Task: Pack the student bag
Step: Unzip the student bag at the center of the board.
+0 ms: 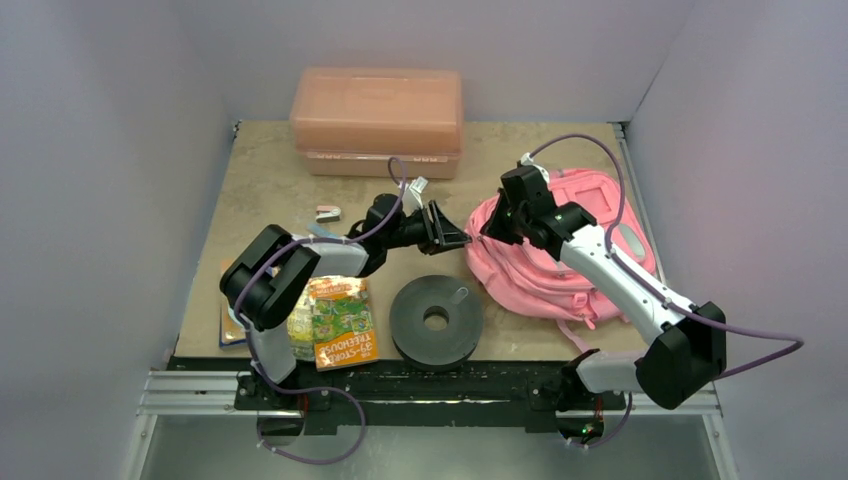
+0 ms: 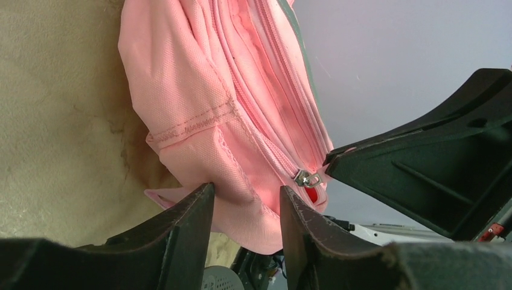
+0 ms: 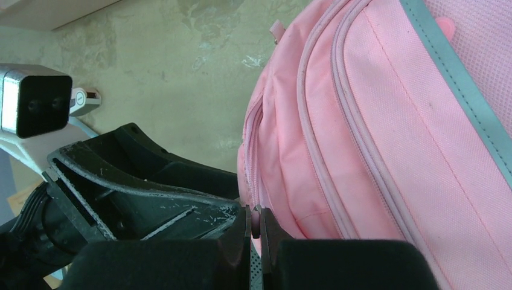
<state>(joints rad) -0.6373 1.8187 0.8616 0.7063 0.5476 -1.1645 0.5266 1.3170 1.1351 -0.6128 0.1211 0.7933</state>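
Student bag (image 1: 560,250): soft bright-pink fabric backpack with grey trim, lying flat on the right half of the tabletop (image 1: 270,180), its zipped edge turned toward the centre.
Left end effector (image 2: 246,211): at the bag's left edge, jaws standing apart with a corner of pink fabric in the gap. Whether they press on it cannot be told.
Right end effector (image 3: 255,226): clenched on a thin pink tab at the same edge of the bag, tip to tip with the left one.
Zip: a small silver metal puller (image 2: 307,178) sits just beside the right tip.
Far edge: rigid salmon-pink plastic box (image 1: 377,120), lid down, well apart from the bag.
Near edge: black round disc with a centre hole (image 1: 436,320), just beside the bag, and a green-and-orange paperback book (image 1: 340,320) to its left.
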